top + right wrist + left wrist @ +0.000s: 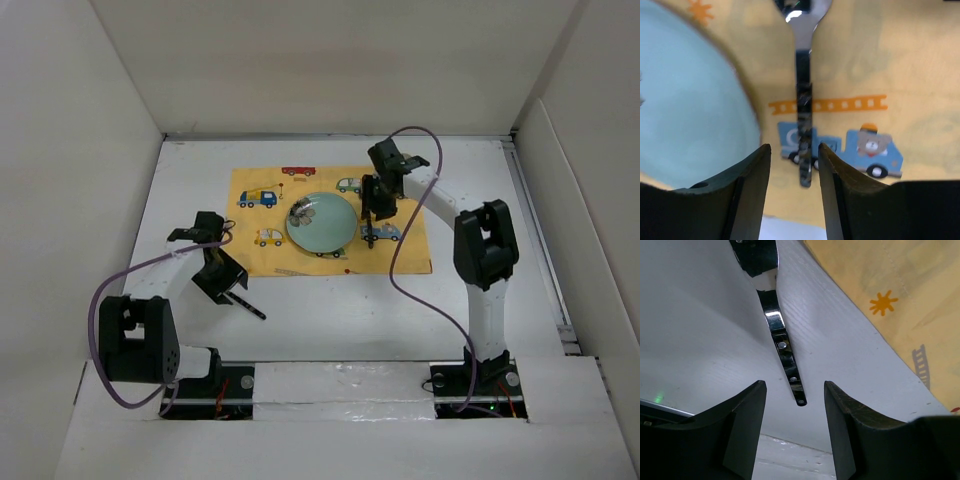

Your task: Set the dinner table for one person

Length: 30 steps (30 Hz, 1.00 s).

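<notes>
The surface point(330, 320) is a broad white rectangle enclosed by white panels. It carries a yellow placemat point(400, 258) printed with cartoon vehicles, set in its far half. A pale blue-green plate point(325, 228) sits near the centre of the placemat, with a grey flower pattern printed on its left part.

Left gripper point(228, 285): positioned low over the bare surface, just off the near-left corner of the placemat. Its fingers point(740, 430) stand apart. A spoon or fork with a riveted handle lies flat on the surface, its handle end in line with the gap and clear of both fingers.

Right gripper point(372, 218): positioned over the placemat, just right of the plate. Its fingers point(747, 195) stand apart. A spoon point(804, 75) lies on the placemat beside the plate rim, its handle end within the gap; no contact with either finger is visible
</notes>
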Available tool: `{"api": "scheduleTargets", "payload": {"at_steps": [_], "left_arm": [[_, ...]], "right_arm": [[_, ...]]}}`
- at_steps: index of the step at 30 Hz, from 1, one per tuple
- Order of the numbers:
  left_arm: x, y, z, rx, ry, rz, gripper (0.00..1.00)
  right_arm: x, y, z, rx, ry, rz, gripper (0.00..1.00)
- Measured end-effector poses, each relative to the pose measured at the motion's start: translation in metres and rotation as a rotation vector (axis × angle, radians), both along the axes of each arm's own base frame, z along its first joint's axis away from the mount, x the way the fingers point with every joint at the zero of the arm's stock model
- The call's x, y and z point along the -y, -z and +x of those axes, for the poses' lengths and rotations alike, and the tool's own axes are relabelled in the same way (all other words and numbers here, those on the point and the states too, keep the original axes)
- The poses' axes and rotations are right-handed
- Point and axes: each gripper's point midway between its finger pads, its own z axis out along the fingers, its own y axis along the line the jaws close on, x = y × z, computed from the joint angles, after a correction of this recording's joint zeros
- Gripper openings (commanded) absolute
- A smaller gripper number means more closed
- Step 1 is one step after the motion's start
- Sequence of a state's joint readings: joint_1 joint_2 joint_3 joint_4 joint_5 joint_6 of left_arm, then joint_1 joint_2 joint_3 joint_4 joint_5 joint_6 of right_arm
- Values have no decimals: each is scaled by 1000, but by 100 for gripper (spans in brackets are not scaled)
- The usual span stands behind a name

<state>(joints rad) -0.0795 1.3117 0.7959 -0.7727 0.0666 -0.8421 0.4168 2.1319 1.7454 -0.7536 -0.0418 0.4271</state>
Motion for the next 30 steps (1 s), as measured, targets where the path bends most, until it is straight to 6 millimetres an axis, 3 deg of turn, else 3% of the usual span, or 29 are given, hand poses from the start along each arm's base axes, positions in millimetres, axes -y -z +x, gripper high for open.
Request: {"api": "scheduleTargets", "payload": {"at_steps": [10, 13, 16, 21, 22, 25, 30], "left_arm": [[-5, 20, -9, -67, -17, 30, 44], [-8, 23, -2, -45, -23, 46, 41], [-8, 27, 0, -29, -26, 50, 37], [-4, 37, -5, -23, -36, 23, 27], [-3, 37, -6, -16, -36, 15, 17], [0, 36, -6, 0, -39, -4, 0], [-2, 31, -6, 24, -16, 10, 0]], "right_arm": [[-26, -120, -44, 214, -72, 154, 49], [-32, -145, -52, 271, -95, 210, 48], [-31, -152, -58, 282, -99, 228, 48], [-24, -141, -60, 250, -86, 233, 48], [-21, -139, -60, 244, -80, 235, 48], [-13, -140, -55, 242, -61, 246, 48], [-1, -149, -51, 252, -40, 271, 48]]}}
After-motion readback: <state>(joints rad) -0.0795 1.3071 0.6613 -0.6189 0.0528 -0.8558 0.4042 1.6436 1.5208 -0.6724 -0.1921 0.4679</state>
